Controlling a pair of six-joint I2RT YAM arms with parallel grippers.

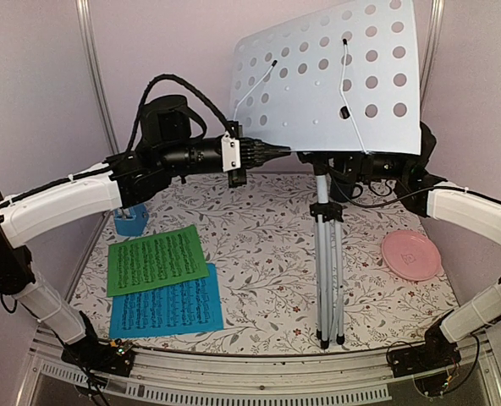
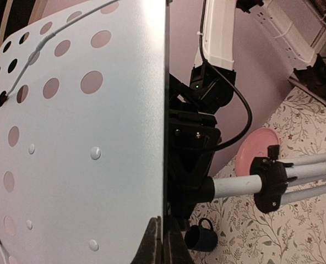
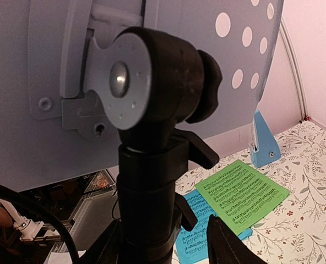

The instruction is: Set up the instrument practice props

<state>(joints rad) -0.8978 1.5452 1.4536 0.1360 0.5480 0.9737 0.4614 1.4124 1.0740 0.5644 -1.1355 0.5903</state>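
Balance is my worry here. The silver tripod music stand [image 1: 327, 254] is upright right of centre on the floral worktop [image 1: 259, 245], and its legs look barely spread, so the footing seems narrow for the wide perforated grey-white desk [image 1: 327, 76] on top. My left gripper [image 1: 276, 153] is fully closed, pinching the desk's lower edge. My right gripper [image 1: 339, 165] sits behind the desk at the black tilt joint [image 3: 152, 82]. One finger [image 3: 223, 242] shows beside the neck, but I cannot tell whether the jaws have hold of it.

If I push the desk edge sideways before the neck is braced, I judge the stand could tip toward the round pink plate [image 1: 411, 254]. A loose joint could let the desk swing down. The green music sheet [image 1: 156, 258] overlaps the blue music sheet [image 1: 167, 309] at front left. The blue pyramid metronome [image 1: 132, 222] stands behind them, partly hidden by my left arm.
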